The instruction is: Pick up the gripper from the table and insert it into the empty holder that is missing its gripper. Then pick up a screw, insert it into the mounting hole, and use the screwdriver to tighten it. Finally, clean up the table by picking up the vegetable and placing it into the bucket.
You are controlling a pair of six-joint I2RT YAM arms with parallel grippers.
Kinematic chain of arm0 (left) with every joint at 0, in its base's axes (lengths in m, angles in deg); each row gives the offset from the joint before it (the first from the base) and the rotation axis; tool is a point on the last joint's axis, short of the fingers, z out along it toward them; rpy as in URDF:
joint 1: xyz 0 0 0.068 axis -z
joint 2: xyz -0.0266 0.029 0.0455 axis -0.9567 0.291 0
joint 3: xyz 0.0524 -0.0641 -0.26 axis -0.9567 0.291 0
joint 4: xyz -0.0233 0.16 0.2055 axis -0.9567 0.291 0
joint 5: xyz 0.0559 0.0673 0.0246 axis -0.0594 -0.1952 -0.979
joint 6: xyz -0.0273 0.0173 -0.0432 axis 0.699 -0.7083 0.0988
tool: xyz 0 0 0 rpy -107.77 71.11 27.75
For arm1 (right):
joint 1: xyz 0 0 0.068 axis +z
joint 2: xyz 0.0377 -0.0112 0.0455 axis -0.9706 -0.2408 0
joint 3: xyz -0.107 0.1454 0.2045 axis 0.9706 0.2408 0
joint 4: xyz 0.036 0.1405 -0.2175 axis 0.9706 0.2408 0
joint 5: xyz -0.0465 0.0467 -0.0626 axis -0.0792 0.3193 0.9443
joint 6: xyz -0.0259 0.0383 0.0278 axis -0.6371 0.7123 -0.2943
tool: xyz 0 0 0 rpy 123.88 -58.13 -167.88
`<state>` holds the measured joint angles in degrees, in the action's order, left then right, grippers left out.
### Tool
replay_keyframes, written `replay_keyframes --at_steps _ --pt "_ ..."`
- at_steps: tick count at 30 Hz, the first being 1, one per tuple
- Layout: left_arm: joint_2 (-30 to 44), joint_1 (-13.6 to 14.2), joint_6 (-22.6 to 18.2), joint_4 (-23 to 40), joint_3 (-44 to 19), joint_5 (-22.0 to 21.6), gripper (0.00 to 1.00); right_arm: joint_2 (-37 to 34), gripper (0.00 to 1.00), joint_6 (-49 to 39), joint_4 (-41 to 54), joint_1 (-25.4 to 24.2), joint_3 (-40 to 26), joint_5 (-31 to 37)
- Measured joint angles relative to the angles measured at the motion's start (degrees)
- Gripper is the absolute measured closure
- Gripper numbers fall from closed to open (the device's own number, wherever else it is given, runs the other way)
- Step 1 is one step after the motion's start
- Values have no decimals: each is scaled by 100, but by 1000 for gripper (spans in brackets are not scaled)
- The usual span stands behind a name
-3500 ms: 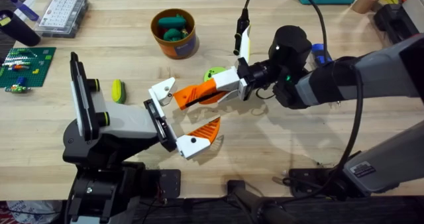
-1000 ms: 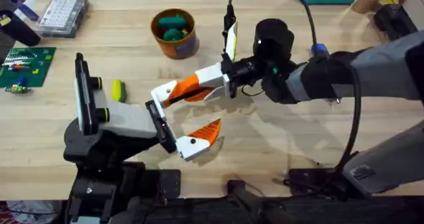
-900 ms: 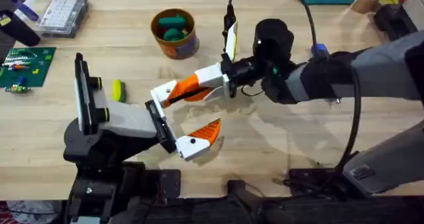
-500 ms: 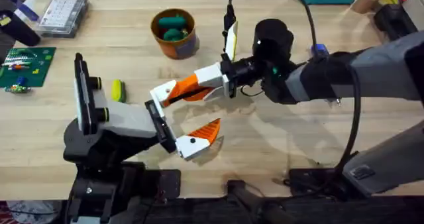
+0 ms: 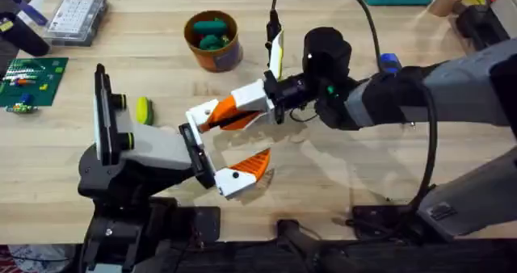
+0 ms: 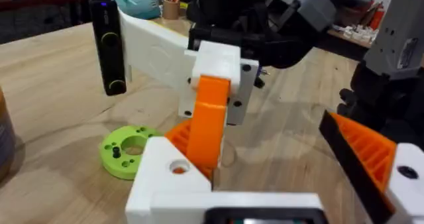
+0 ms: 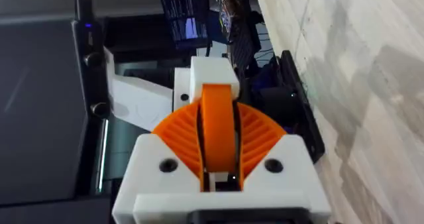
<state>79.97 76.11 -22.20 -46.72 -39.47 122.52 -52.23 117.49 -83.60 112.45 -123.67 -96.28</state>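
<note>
Right gripper (image 5: 230, 115) with jaws clamped on the gripper (image 5: 212, 111), the holder's white block just beyond the fingertips; left gripper (image 6: 291, 177) with jaws apart, the held piece at one of them; bucket (image 5: 212, 40) well apart

The right arm (image 5: 420, 91) has smooth grey shells with black joints, a round black wrist showing a small green light, and black cables looping over it. Its gripper (image 5: 212, 118) has white fingers with orange ribbed pads.
</note>
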Motion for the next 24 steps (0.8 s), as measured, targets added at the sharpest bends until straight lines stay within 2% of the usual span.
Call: replay_keyframes --at_steps 6,13,16,24 --pt "-2 5 -25 4 -1 32 12 1 726 -4 -10 -39 0 -90" --pt "0 7 -42 12 -1 49 12 1 465 -44 -9 -143 0 -201" --pt "0 7 -42 13 -1 50 12 0 397 -42 -8 -192 0 -244" --pt "-1 7 -47 13 -1 55 12 -1 334 -42 -14 -493 0 -405"
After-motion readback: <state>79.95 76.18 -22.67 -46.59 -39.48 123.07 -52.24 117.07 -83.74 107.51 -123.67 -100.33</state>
